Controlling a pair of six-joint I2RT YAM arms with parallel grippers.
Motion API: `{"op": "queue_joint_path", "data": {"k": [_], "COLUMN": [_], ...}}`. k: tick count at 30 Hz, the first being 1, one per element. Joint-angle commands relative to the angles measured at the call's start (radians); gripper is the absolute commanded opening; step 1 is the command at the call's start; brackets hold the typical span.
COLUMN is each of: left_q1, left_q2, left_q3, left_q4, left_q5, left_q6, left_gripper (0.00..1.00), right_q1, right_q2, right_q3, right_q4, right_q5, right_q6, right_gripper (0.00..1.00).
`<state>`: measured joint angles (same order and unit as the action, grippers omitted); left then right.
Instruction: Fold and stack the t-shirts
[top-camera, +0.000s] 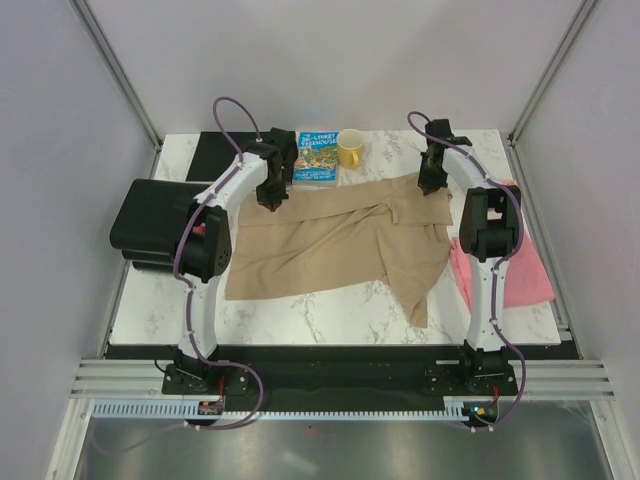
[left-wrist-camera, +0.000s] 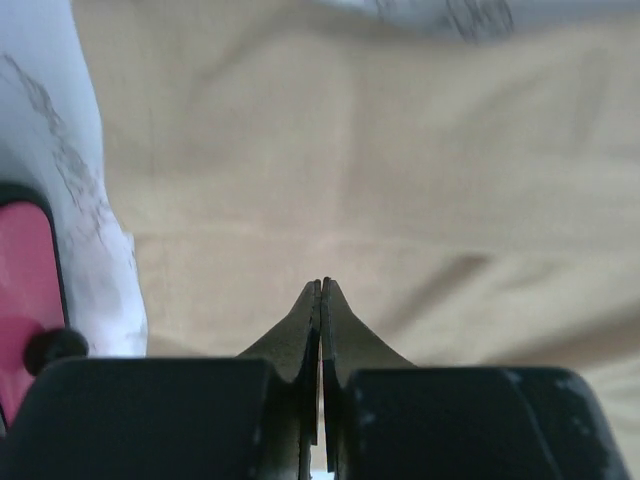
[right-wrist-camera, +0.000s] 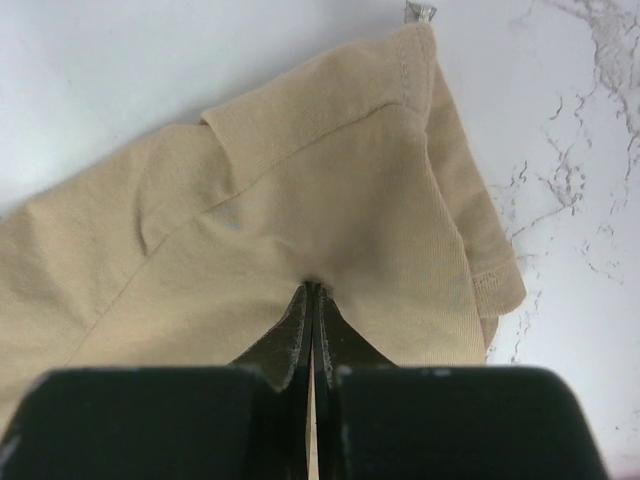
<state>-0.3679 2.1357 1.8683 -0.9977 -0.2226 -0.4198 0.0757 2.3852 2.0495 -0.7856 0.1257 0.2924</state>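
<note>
The tan t-shirt lies spread and wrinkled in the middle of the marble table. The pink t-shirt lies at its 3 o'clock, partly under the right arm. The right gripper, at the shirt's 1 o'clock corner, is closed and pinches the tan cloth. The left gripper, at 10 o'clock, is closed with its tips above the cloth; it holds nothing.

The plain pink cloth t-shirt at the right edge of the white marble table lies partly hidden behind the right arm. Lettering on the colourful picture book includes the words 'Storey Treehouse'. The tan cloth t-shirt runs off the right wrist view's left edge.
</note>
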Motion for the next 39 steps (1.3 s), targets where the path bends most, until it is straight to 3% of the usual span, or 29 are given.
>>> {"op": "queue_joint_path", "data": {"k": [1,8,25,39], "left_q1": [0.044,0.061,0.167,0.178], "left_q2": [0.140,0.335,0.418,0.451], "left_q3": [0.152,0.409,0.476,0.531], "left_q4": [-0.012,-0.099,-0.176,-0.105], "left_q5": [-0.047,-0.024,-0.038,0.083], "left_q6": [-0.025,-0.008,-0.005,0.041], "left_gripper": [0.02,0.02,0.02,0.02], "right_q1": [-0.002,-0.002,-0.002,-0.002], "right_q2": [-0.069,-0.070,-0.086,-0.133], "right_q3": [-0.040,-0.048,-0.081,-0.147], "right_q4": [0.011,0.025,0.023,0.019], "right_q5": [-0.027,-0.066,-0.018,0.040], "right_q6": [0.004,0.004,0.010,0.016], "right_gripper": [0.00,0.00,0.00,0.00]}}
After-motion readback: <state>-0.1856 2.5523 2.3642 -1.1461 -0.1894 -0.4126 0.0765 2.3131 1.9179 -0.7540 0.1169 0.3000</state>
